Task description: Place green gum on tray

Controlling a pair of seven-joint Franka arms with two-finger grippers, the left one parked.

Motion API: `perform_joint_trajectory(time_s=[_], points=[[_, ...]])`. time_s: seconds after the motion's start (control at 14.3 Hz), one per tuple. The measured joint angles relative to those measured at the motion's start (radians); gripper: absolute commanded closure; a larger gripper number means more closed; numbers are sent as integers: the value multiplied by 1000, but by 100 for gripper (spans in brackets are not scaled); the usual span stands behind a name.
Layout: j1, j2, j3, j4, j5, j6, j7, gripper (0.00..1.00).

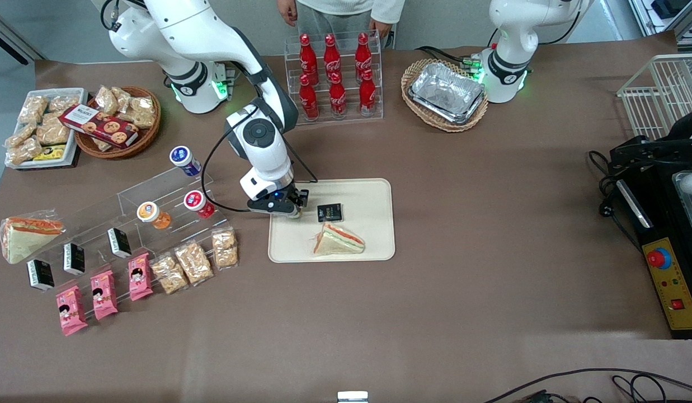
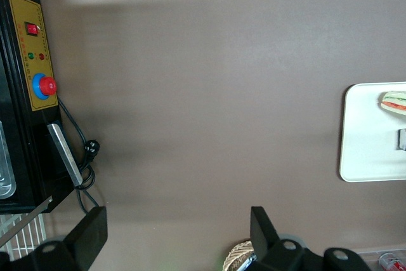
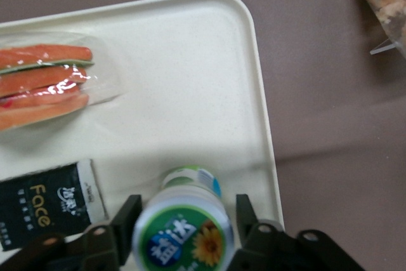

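The green gum (image 3: 185, 236) is a small bottle with a green and white lid showing a sunflower. It stands on the cream tray (image 3: 209, 61) near one corner. My right gripper (image 3: 188, 211) is directly over it with a finger on each side. The fingers (image 3: 244, 211) look slightly apart from the bottle, so the gripper is open around it. In the front view the gripper (image 1: 290, 211) hangs over the tray's (image 1: 373, 193) corner nearest the snack racks, and the gum is hidden under it.
A wrapped sandwich (image 1: 339, 239) and a small black packet (image 1: 329, 212) lie on the tray. A clear rack with orange-lidded (image 1: 150, 212), red-lidded (image 1: 196, 201) and blue-lidded (image 1: 181, 157) bottles stands toward the working arm's end. A cola bottle rack (image 1: 334, 73) stands farther from the camera.
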Motion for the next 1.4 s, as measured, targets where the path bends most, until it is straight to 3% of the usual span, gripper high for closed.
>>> perform_joint_trajectory(time_s=[0.63,1.05,1.4], points=[[2,-39,-9,-5,0,-26,-8,0],[-26,-236,-19,145,0,-440,-90,0],[-34,-297,-19,460,0,-805,-95,0]])
